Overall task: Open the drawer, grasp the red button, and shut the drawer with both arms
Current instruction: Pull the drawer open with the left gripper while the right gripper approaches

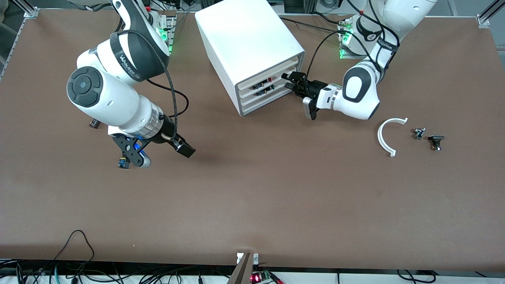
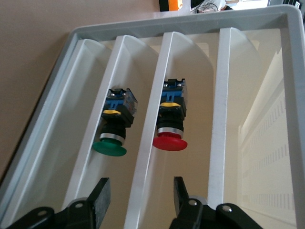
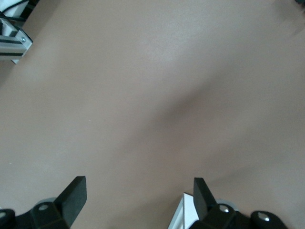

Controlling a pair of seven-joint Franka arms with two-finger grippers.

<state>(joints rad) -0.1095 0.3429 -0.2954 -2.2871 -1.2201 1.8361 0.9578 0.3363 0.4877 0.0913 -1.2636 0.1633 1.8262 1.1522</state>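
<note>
The white cabinet [image 1: 244, 43] stands at the robots' edge of the table, mid-table. My left gripper [image 1: 290, 81] is at its open front. In the left wrist view the gripper [image 2: 140, 198] is open and empty in front of the cabinet's open shelves, its fingers straddling a white divider. The red-capped button [image 2: 170, 125] lies in the compartment just ahead of one fingertip [image 2: 180, 193], not touched. My right gripper [image 1: 183, 150] hangs open and empty over bare table toward the right arm's end; its wrist view [image 3: 138, 195] shows mostly brown tabletop.
A green-capped button [image 2: 112, 131] lies in the compartment beside the red one. A white curved piece [image 1: 388, 136] and two small dark parts [image 1: 419, 133] [image 1: 436, 142] lie toward the left arm's end. A small dark item [image 1: 94, 123] lies under the right arm.
</note>
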